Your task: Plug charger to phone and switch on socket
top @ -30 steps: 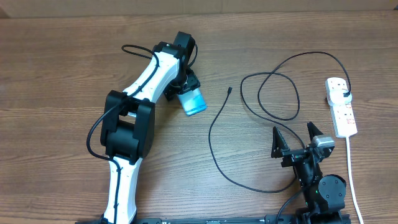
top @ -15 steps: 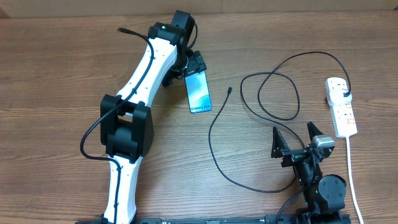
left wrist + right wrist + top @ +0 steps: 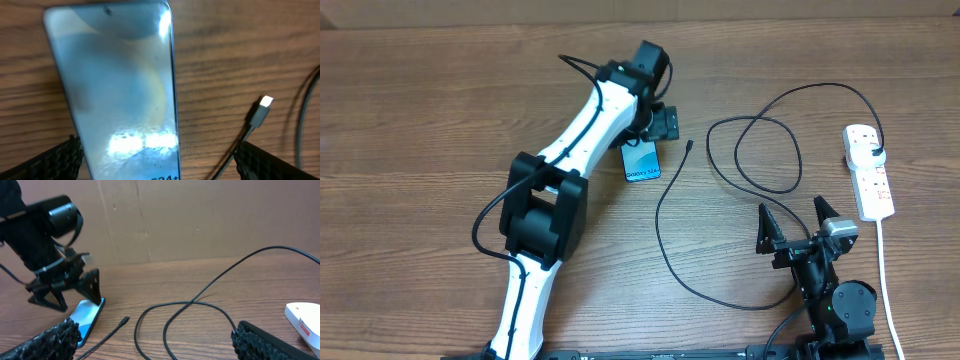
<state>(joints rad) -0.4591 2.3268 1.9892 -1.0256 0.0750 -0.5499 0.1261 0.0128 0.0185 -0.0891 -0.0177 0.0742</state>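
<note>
Phone (image 3: 641, 162) lies flat on bench (image 3: 410, 100), long axis near-to-far, between the wide-open, empty left fingers (image 3: 50, 162). Charger plug tip (image 3: 690, 145) lies just right of the phone, not touching. Right fingers (image 3: 765, 232) open, empty, well off toward socket (image 3: 871, 178); left arm nearer.

Left pincer (image 3: 652, 132) and right pincer (image 3: 790, 208) agape.

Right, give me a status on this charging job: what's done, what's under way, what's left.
Done: the phone lies flat on the table, and the charger has its adapter seemingly seated in the socket. In hand: the left gripper hangs open over the phone; the right gripper sits open, idle. Left: the plug tip lies beside the phone, not inserted, and the socket needs switching on; its switch state is too small to read.
</note>
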